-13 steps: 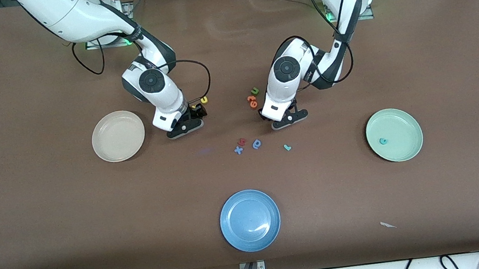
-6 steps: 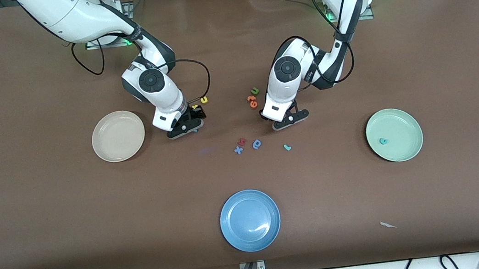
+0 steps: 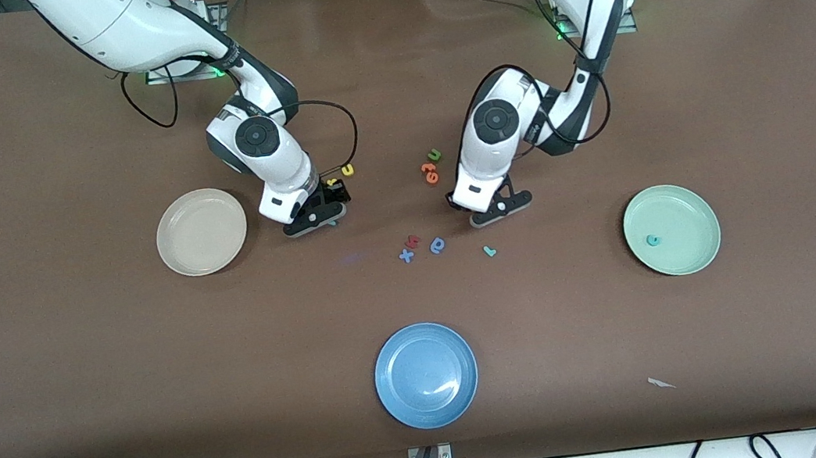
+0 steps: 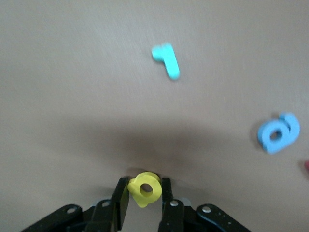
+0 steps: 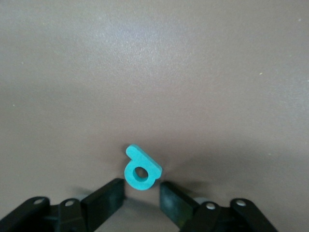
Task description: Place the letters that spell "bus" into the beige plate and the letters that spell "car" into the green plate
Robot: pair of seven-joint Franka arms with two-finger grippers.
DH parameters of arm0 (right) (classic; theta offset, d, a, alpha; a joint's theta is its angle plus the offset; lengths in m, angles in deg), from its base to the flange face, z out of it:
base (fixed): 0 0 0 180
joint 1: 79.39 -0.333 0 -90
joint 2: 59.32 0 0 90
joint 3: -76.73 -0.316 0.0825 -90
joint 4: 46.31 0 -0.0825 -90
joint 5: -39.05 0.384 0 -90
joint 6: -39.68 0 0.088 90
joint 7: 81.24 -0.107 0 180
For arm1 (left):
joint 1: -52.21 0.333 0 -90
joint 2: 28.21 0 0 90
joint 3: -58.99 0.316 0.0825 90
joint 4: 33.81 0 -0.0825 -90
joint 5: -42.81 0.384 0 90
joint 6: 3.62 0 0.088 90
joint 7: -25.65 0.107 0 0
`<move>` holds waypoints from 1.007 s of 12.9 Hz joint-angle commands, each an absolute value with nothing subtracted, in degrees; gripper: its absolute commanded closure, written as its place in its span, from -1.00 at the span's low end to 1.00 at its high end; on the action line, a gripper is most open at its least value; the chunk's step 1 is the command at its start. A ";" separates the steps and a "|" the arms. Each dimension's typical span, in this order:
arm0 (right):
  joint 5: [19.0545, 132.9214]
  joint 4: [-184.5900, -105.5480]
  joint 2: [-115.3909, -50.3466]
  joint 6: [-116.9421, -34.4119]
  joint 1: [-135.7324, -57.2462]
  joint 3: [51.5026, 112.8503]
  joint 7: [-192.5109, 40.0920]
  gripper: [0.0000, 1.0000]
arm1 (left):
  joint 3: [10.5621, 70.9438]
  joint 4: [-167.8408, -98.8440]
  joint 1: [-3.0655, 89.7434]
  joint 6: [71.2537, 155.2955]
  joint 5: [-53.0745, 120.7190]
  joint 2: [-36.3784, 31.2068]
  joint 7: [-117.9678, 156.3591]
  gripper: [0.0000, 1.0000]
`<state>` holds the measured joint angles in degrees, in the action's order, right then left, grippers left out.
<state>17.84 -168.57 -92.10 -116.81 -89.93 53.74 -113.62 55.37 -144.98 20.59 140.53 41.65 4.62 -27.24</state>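
My left gripper [image 4: 145, 186] [image 3: 498, 209] is shut on the yellow "a" [image 4: 145, 189], low over the table's middle. The teal "r" [image 4: 166, 60] [image 3: 490, 251] lies on the cloth close by. My right gripper [image 5: 141, 191] [image 3: 316, 219] stands open beside the beige plate [image 3: 202, 232]; the teal "b" [image 5: 141, 169] lies flat just off its fingertips, ungripped. The yellow "u" [image 3: 347, 169] and a yellow letter [image 3: 332, 182], which I take for the "s", lie next to that hand. A teal "c" [image 3: 651, 240] sits in the green plate [image 3: 682, 213].
A green "u" [image 3: 434, 154] and orange letters [image 3: 430, 172] lie beside the left wrist. A red letter [image 3: 413, 241], a blue "x" [image 3: 406, 256] and a darker blue letter [image 3: 438, 245] [image 4: 277, 133] cluster mid-table. The blue plate [image 3: 426, 375] sits nearest the camera.
The left hand has shifted a little toward the left arm's end of the table. The right hand has barely moved.
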 commanded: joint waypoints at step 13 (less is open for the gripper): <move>9.88 -165.05 -95.18 -117.91 -90.46 54.40 -113.85 -1.00 | 55.48 -140.07 53.51 126.98 52.82 1.85 42.63 0.30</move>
